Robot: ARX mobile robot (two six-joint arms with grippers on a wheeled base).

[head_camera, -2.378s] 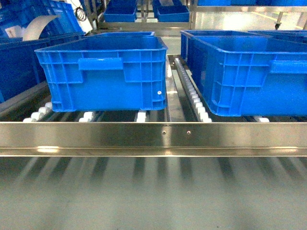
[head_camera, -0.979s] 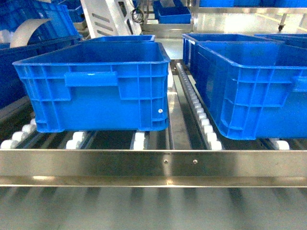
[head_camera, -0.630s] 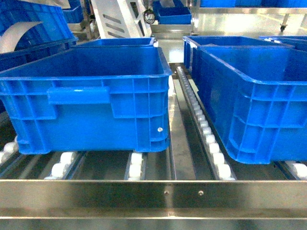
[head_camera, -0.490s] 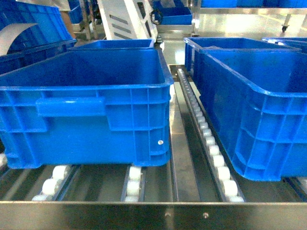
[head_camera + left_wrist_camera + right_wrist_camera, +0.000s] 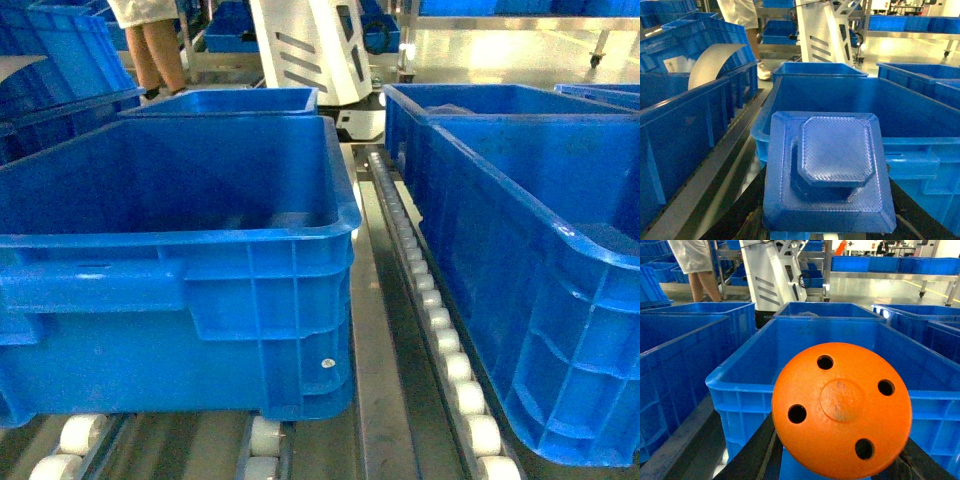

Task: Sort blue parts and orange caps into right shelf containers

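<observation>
Left gripper point(image 5: 827, 220): closed on a blue part point(image 5: 832, 165).
Right gripper point(image 5: 840, 465): closed on an orange cap point(image 5: 841, 407).
Crates point(image 5: 180, 250): on shelf rollers point(image 5: 455, 365).

The left gripper point(image 5: 827, 220) is holding a square blue part point(image 5: 827, 170) flat in front of its wrist camera, its dark jaws closed against the part's lower edges. The right gripper point(image 5: 840, 460) is likewise clamping a round orange cap point(image 5: 841, 402), holed face toward the camera.

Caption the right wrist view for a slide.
Orange cap with four holes, carried at the right gripper, facing an open blue crate on the shelf.
</observation>
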